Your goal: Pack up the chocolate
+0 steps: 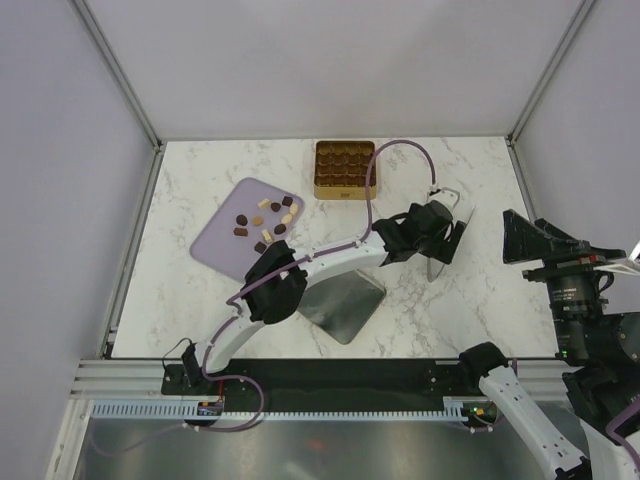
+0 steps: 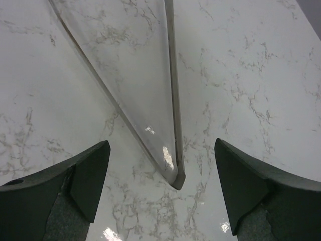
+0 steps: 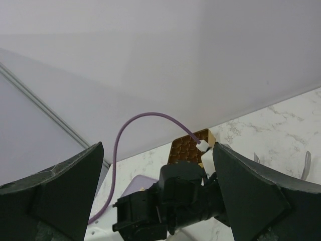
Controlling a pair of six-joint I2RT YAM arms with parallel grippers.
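Views differ: only the overhead shows the chocolate (image 1: pixel 280 228). Around ten tiny pieces sit on the lilac board (image 1: pixel 215 245), left of centre, near-left of the gold tin (image 1: pixel 345 170) at the far edge. Whether the tin's cells hold anything, cannot tell.

Left wrist view has none of that, just the marble table (image 2: pixel 261 75) and open metal tongs (image 2: pixel 140 75) with their joined end lying between the fingers. Flat or tilted, cannot tell.

Right wrist view looks far-left over the left arm's wrist. It catches a corner of the tin and a sliver of the board; the pieces can't be made out there.

Look: mostly dark brown blobs, a few cream or tan ones mixed in, each far smaller than a claw.

Axis: single pieces are too small to give a heading. The cream ones look slightly elongated. As a group, the right-hand run of pieces lines up near-left to far-right along the board, with two dark ones off on the left.

Left gripper (image 2: pixel 161 145): right of centre on the table, well apart from the chocolate. Fingers are spread wide either side of the tongs' joined end, touching neither edge.

Right gripper (image 3: pixel 156 145): raised at the right side, fingers spread fully, nothing between them.
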